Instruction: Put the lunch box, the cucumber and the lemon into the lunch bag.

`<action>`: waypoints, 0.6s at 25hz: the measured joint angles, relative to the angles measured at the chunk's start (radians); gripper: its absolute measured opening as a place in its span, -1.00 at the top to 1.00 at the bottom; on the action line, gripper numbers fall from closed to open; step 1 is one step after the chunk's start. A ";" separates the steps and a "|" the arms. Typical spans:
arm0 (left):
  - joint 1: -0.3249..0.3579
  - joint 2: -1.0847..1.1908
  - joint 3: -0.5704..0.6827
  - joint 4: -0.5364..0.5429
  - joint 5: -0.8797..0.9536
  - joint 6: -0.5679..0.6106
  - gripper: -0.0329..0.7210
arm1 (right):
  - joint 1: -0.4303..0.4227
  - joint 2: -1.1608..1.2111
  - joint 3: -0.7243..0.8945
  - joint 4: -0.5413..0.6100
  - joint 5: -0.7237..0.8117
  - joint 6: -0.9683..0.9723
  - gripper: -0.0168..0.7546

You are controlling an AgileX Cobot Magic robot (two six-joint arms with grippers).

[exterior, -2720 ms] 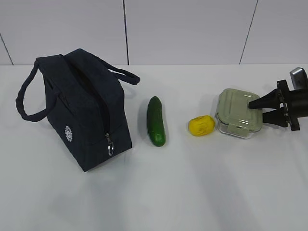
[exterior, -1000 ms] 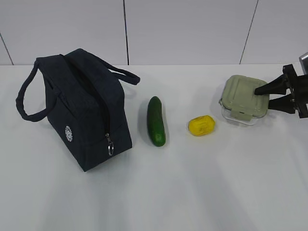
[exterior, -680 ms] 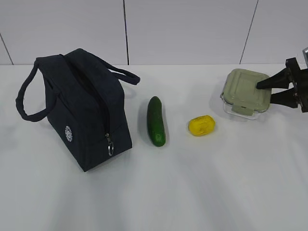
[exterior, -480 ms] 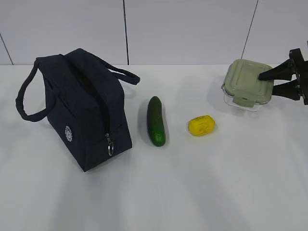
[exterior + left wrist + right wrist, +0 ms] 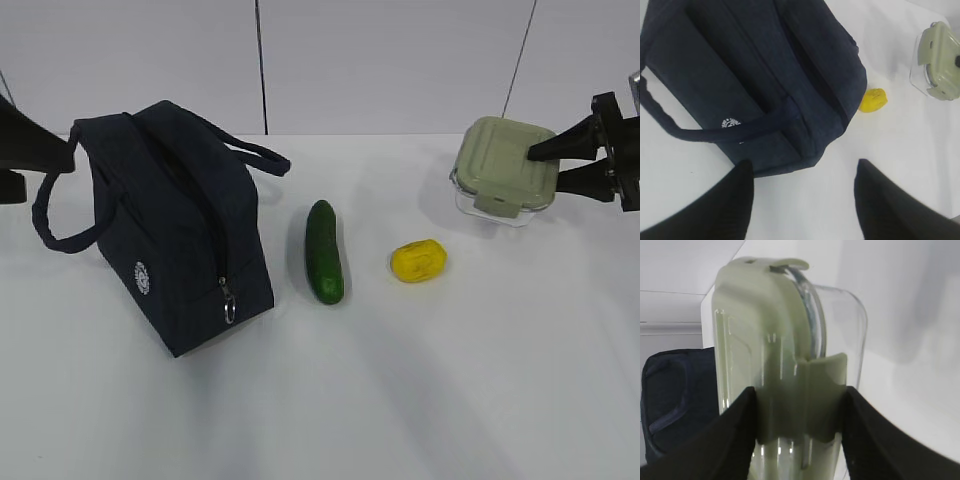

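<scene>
Your right gripper (image 5: 543,168) is clamped on the lunch box (image 5: 503,170), lifted off the table at the upper right of the exterior frame; your left gripper (image 5: 802,192) hangs spread above the lunch bag (image 5: 175,235), holding nothing. Expect the box to be rigid and probably slick, so stay across lid and base near a clip. Only the right wrist view shows both fingers pressed flat against it; only the exterior shows the cucumber (image 5: 324,250) beside the lemon (image 5: 418,260).
</scene>
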 joint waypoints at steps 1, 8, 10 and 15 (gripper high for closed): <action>0.000 0.038 -0.014 -0.023 -0.002 0.009 -0.31 | 0.005 0.000 0.000 0.000 0.000 0.002 -0.02; 0.000 0.221 -0.058 -0.114 -0.016 0.079 -0.31 | 0.018 -0.027 0.000 -0.002 0.001 0.006 -0.02; 0.000 0.258 -0.058 -0.174 -0.024 0.125 -0.31 | 0.018 -0.040 0.000 0.000 0.002 0.006 -0.02; -0.023 0.322 -0.060 -0.278 -0.034 0.211 -0.31 | 0.018 -0.055 0.000 0.002 0.006 0.006 -0.02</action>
